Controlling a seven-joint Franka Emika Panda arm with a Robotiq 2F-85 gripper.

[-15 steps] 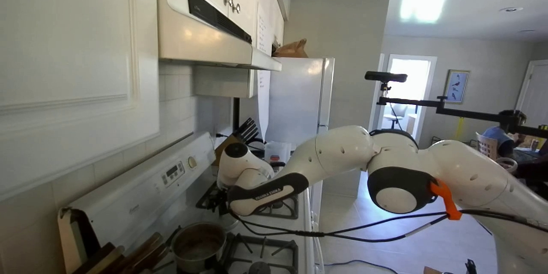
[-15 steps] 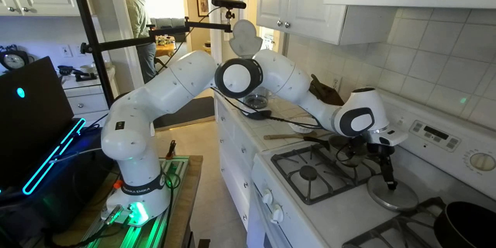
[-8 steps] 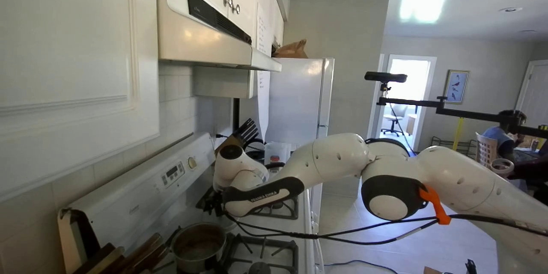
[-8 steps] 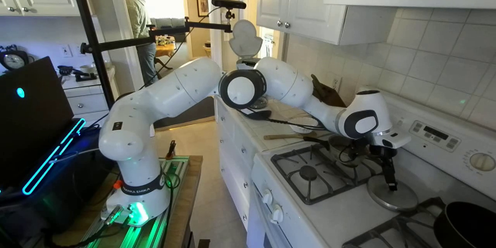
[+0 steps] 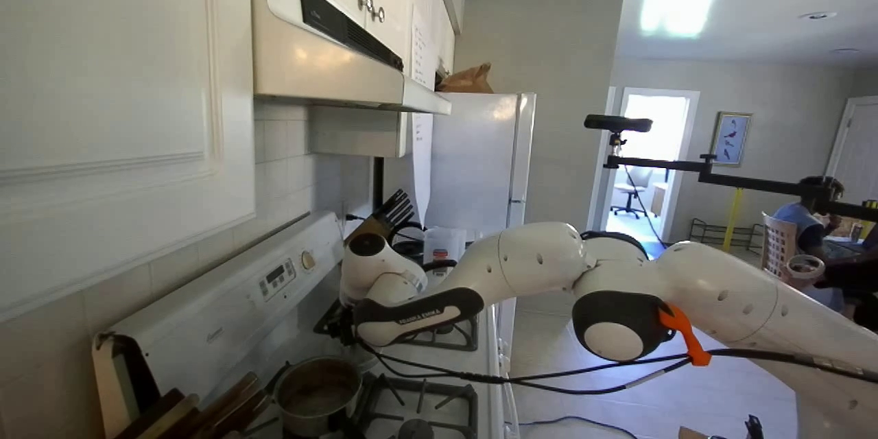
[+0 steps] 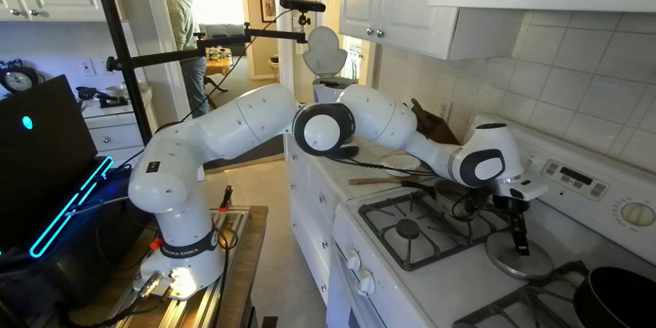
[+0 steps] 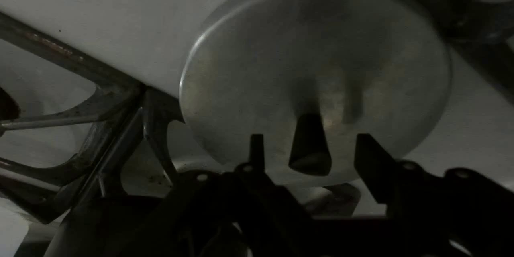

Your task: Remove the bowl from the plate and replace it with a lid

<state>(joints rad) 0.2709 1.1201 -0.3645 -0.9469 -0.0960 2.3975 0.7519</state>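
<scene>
The round grey lid (image 6: 512, 266) lies on the white stove top between the burner grates. In the wrist view the lid (image 7: 241, 68) fills the upper middle, with its dark knob (image 7: 310, 148) pointing up. My gripper (image 7: 310, 136) is open, its fingertips to either side of the knob with a gap on both sides. I cannot tell how far down the knob the tips reach. In an exterior view the gripper (image 6: 521, 248) points down over the lid. The white bowl (image 6: 401, 164) stands on the counter, partly hidden by arm and cables. The plate cannot be made out.
A dark pan (image 6: 617, 292) sits on the grate close to the lid, its handle near the lid's edge. A metal pot (image 6: 451, 196) stands on the back burner beside the wrist. A wooden utensil (image 6: 376, 181) lies on the counter. The stove's back panel (image 6: 543, 154) rises behind the gripper.
The arm's elbow has sunk, and the gripper has shifted slightly down and toward the stove's back panel over the lid. The lid, bowl and pans have not moved.
</scene>
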